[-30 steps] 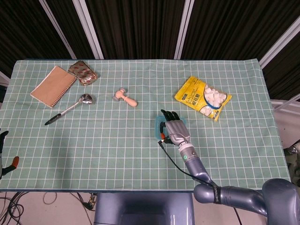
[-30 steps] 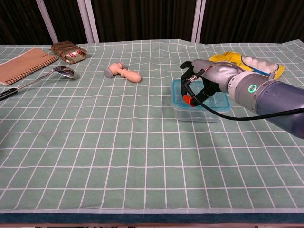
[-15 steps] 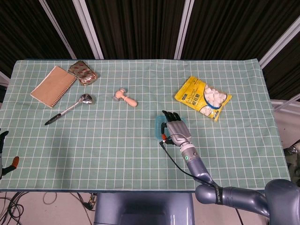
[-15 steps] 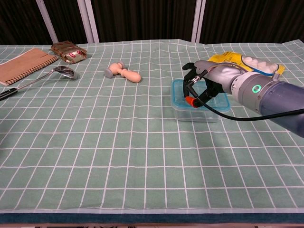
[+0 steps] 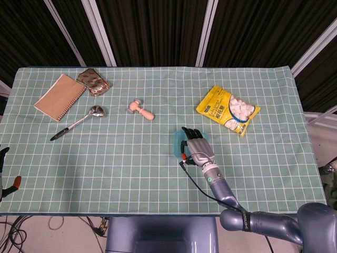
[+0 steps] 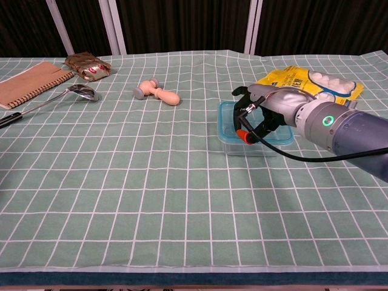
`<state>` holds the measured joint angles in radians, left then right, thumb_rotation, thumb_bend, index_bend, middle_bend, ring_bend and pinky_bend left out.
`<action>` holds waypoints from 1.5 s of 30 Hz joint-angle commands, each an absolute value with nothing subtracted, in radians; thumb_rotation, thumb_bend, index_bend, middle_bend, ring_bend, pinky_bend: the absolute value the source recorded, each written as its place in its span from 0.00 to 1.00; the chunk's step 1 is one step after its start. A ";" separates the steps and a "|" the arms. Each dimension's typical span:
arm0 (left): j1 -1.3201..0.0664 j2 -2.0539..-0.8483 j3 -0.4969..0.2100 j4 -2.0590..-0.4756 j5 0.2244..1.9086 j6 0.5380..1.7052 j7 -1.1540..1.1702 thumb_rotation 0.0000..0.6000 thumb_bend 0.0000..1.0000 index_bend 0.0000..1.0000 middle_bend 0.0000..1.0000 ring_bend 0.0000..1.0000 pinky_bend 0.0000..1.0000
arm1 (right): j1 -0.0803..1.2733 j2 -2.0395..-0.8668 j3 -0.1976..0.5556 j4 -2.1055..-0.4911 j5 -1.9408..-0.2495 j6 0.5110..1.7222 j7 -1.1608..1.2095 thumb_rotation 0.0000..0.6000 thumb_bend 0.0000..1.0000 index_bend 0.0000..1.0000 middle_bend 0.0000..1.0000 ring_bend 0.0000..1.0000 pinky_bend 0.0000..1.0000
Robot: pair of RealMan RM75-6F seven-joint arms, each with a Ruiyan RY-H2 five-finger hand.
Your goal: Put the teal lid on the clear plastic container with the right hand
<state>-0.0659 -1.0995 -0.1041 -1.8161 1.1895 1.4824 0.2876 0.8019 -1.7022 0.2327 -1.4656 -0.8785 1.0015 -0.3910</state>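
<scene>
One spiral-bound notebook point(image 5: 59, 96), one crinkled foil packet point(image 5: 93, 81), one metal spoon point(image 5: 79, 121), one wooden mallet point(image 5: 140, 109). Right of centre on the counter point(image 5: 116, 158), one clear plastic container point(image 6: 232, 143) carries the teal lid point(image 6: 225, 118); the right robot hand point(image 6: 262, 108) rests on it with curled fingers, gripping nothing. One glossy yellow snack bag point(image 5: 227, 109).

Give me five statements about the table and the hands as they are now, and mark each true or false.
1. The right hand rests on the teal lid over the clear plastic container. True.
2. The ladle lies on the spiral notebook. False: it lies on the cloth beside the notebook.
3. The yellow snack bag lies farther back on the table than the container. True.
4. The wooden mallet stands upright. False: it lies on its side.
5. The left hand holds the brown foil packet. False: the packet lies free by the notebook, with no hand on it.
</scene>
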 commanded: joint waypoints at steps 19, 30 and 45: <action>-0.066 -1.099 -0.105 -1.817 1.187 1.482 0.288 1.00 0.32 0.11 0.00 0.00 0.00 | 0.801 -1.708 0.236 -1.431 -0.856 0.972 -0.394 1.00 0.52 0.69 0.00 0.00 0.00; -0.065 -1.096 -0.106 -1.821 1.183 1.481 0.282 1.00 0.32 0.11 0.00 0.00 0.00 | 0.812 -1.657 0.319 -1.456 -0.872 1.005 -0.356 1.00 0.52 0.69 0.00 0.00 0.00; -0.069 -1.091 -0.114 -1.828 1.157 1.467 0.275 1.00 0.32 0.11 0.00 0.00 0.00 | 0.895 -1.670 0.350 -1.324 -0.753 0.868 -0.365 1.00 0.52 0.69 0.00 0.00 0.00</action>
